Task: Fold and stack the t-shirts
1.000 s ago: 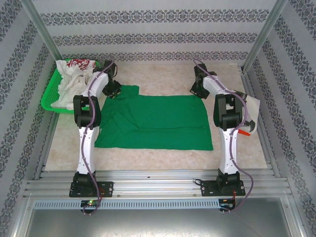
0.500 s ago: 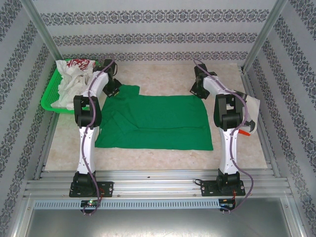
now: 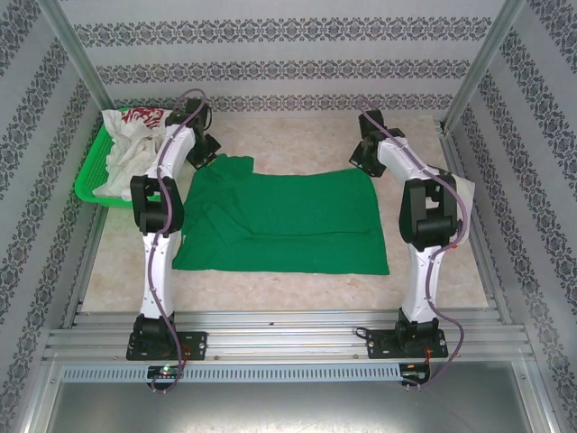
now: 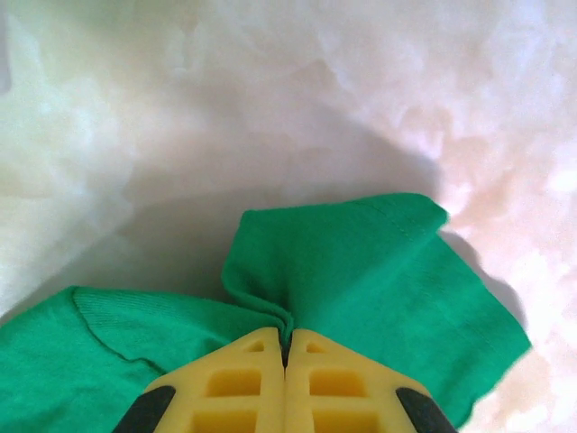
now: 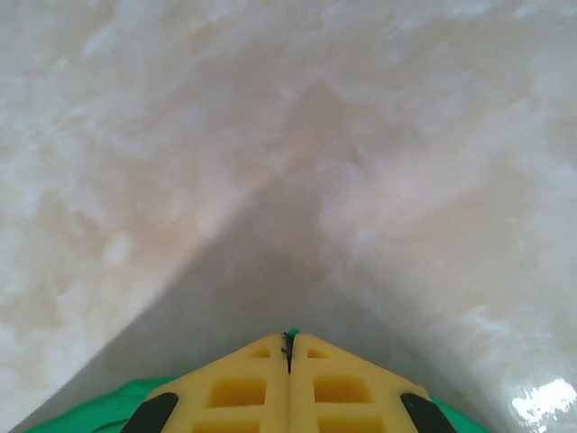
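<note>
Left gripper (image 4: pixel 286 336): yellow fingers pressed together, with a bunched fold of the green t-shirt (image 4: pixel 361 262) pinched between them
Left grip point: taken at the shirt's far-left corner, where the sleeve is seen puckered up toward the tips
Right gripper (image 5: pixel 288 338): fingers pressed together too, with a sliver of green cloth caught at the very tips
Right grip point: held at the shirt's far-right corner, and more green is glimpsed under the fingers in the right wrist view
Shirt layout: spread across the table (image 3: pixel 297 135) between the two arms, near hem lying straight, long creases seen running across the middle
Table surface: pale and marbled, seen just beyond the shirt's far edge in both wrist views
Basket (image 3: pixel 87 180): bright green mesh, set to the left of the shirt, on the other side of the left arm
White t-shirts (image 3: pixel 122 162): heaped and crumpled in the basket, apart from the green one
Printed t-shirt (image 3: pixel 144 115): white with red print, spotted at the far end of that heap, left of the shirt's pinched sleeve
</note>
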Robot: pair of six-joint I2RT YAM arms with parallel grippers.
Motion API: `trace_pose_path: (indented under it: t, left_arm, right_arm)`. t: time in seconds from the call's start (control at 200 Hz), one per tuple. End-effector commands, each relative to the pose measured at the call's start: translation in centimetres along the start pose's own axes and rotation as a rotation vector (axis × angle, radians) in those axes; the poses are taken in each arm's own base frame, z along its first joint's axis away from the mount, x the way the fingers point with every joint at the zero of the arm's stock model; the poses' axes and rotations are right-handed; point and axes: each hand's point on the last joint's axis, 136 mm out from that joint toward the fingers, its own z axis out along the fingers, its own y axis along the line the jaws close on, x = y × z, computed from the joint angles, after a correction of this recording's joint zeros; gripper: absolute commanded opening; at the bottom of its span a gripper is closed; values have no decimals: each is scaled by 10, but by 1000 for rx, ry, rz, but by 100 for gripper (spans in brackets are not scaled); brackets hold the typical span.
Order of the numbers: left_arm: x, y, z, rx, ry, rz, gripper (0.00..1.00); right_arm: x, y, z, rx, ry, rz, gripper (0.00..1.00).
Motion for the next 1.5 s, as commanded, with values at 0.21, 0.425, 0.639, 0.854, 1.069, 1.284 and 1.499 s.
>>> trace_pose_path:
  t: [0.21, 0.425, 0.639, 0.854, 1.069, 1.284, 1.499]
  left_arm:
    - [4, 16, -64, 42, -67, 13, 0]
    - [23, 30, -79, 72, -65, -2, 0]
    - [45, 48, -89, 73, -40, 0, 0]
    - [74, 73, -100, 82, -23, -24, 0]
    - [102, 102, -106, 57, 9, -36, 0]
    - [122, 122, -122, 49, 15, -50, 0]
    - [129, 128, -136, 56, 13, -48, 0]
  right_arm:
    - [11, -15, -34, 0, -56, -23, 0]
    - [23, -30, -47, 1, -64, -27, 0]
    - [36, -40, -59, -9, -64, -26, 0]
    - [56, -57, -67, -1, -55, -34, 0]
    - [73, -78, -78, 19, -47, -48, 0]
    - [87, -92, -85, 24, -35, -54, 0]
    - [87, -92, -94, 5, -41, -56, 0]
